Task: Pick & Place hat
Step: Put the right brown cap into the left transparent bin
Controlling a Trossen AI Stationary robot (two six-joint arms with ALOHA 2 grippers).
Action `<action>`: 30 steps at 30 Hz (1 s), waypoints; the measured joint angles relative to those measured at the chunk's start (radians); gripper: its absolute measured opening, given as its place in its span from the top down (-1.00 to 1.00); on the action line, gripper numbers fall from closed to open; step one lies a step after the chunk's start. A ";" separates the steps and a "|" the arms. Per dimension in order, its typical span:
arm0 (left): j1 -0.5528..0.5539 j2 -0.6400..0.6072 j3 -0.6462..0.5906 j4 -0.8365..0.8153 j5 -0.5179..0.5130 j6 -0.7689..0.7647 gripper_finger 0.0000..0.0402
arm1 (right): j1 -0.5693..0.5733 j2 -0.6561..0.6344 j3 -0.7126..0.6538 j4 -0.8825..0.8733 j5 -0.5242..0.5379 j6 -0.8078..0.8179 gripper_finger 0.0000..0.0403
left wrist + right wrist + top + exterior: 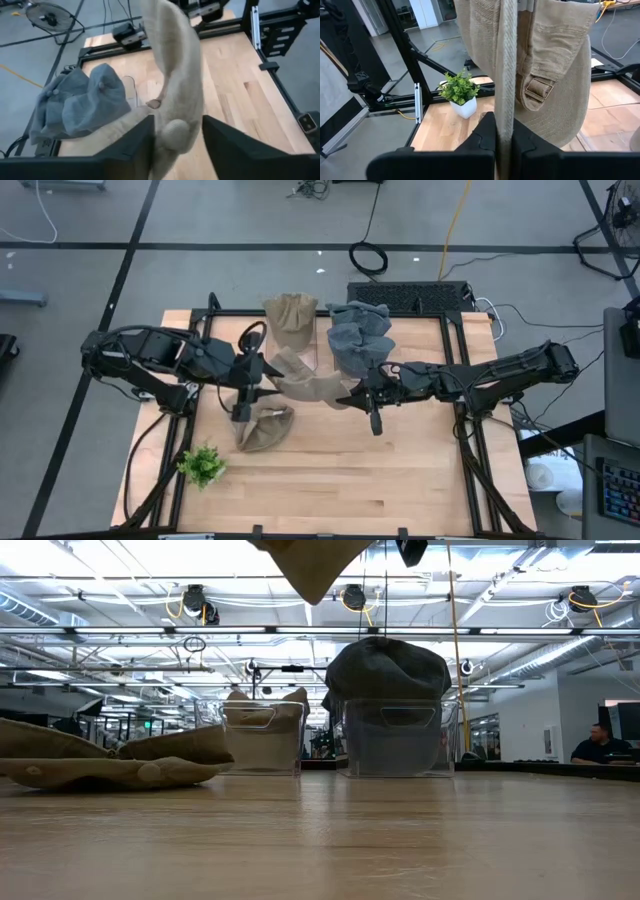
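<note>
A tan hat is held in the air between both grippers over the middle of the table; in the low view only its lower part shows at the top edge. My left gripper is closing on its left end and my right gripper is shut on its right end. A second tan hat lies flat on the table below the left gripper, also seen in the low view. Behind stand a clear bin of tan hats and a clear bin of grey hats. My left gripper has the tan hat's rounded end between its two fingers, coming level from the table's left. The hat is lifted clear and stretches away toward the other gripper. My right gripper pinches a thin stitched edge of the hat between its fingers, coming level from the table's right. The crown with its strap buckle is beyond the fingers, clear of the table.
A small green plant in a white pot stands near the table's front left corner. The two bins are at the far edge. Bare wood lies toward the near and right sides. A person sits far off in the room.
</note>
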 joint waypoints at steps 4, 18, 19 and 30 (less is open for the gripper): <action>0.004 -0.002 0.000 0.041 0.000 0.005 0.49 | 0.000 0.000 0.000 0.000 -0.001 0.000 1.00; 0.053 -0.009 0.000 0.031 0.085 -0.087 0.89 | 0.000 0.000 0.000 0.004 -0.008 -0.009 0.94; 0.053 -0.009 0.003 0.030 0.077 -0.087 0.89 | 0.000 0.000 0.000 0.008 -0.027 -0.021 0.90; 0.123 0.019 0.158 -0.087 -0.098 0.066 0.89 | 0.000 -0.089 0.000 -0.075 -0.078 -0.082 0.31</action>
